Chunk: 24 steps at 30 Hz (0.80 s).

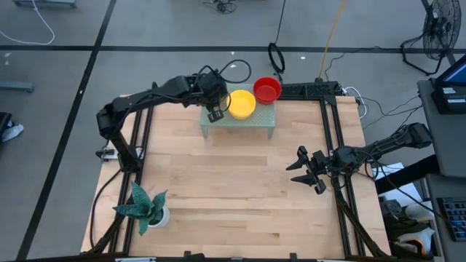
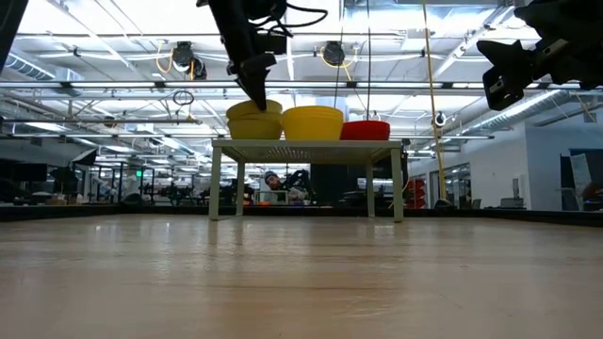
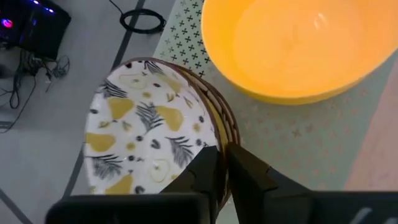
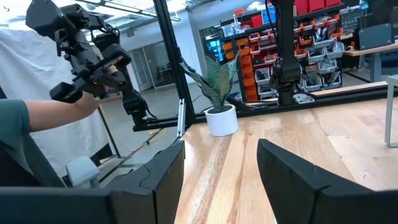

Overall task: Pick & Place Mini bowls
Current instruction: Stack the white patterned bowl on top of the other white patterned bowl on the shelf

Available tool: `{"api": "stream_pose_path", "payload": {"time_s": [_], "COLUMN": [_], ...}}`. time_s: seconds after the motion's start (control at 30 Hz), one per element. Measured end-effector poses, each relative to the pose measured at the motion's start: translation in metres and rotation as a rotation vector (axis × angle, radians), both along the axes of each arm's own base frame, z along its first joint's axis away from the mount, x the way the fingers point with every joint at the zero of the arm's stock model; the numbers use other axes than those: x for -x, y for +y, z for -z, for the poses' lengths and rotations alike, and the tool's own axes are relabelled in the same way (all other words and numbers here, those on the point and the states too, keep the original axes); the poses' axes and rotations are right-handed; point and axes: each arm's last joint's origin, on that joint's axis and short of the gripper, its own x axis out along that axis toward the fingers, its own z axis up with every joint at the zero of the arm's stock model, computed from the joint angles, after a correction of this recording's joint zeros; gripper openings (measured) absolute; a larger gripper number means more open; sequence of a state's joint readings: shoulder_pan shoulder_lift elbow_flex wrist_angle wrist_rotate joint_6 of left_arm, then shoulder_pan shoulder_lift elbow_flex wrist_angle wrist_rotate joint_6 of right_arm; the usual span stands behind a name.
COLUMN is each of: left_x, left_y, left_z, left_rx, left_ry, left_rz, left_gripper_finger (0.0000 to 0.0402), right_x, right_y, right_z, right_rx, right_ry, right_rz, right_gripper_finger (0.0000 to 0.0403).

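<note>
Rack: a pale green perforated rack stands at the upper middle of the bench in the high view.
Bowls: a yellow bowl sits in the middle of the rack, a red bowl at its upper right end, and a bowl with a pear and leaf pattern at its left end; in the high view the left arm covers the patterned one.
Left pincer: the left pincer is at the left end of the rack, and its fingers are clenched on the rim of the patterned bowl, one finger inside and one outside.
Right pincer: the right pincer hangs over the right side of the bench, well apart from the rack, with the fingers spread and nothing between them.
Plant: a green plant in a white pot stands at the lower left of the bench.
</note>
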<state>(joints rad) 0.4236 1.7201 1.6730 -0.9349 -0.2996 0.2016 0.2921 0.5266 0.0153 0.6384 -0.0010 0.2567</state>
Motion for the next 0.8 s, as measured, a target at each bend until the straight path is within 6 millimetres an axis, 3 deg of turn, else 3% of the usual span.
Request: {"api": "stream_pose_path", "payload": {"time_s": [0.2,0.37,0.8], "left_x": [-0.001,-0.0023,-0.0009], "left_y": [0.0016,0.0028,0.0023], "left_z": [0.0021,0.0036,0.0003], "left_rx": [0.001,-0.009,-0.053], "left_ry": [0.0,-0.008,-0.014], "left_rz": [-0.017,-0.062,-0.114], "left_gripper_finger": [0.0022,0.0036,0.0179], "right_x": [0.0,0.0,0.0], "right_y": [0.0,0.0,0.0], "right_z": [0.0,0.0,0.0], "right_rx": [0.0,0.0,0.0], "right_ry": [0.0,0.0,0.0], "right_rz": [0.0,0.0,0.0], "right_gripper_finger": [0.019,0.0188,0.0189]}}
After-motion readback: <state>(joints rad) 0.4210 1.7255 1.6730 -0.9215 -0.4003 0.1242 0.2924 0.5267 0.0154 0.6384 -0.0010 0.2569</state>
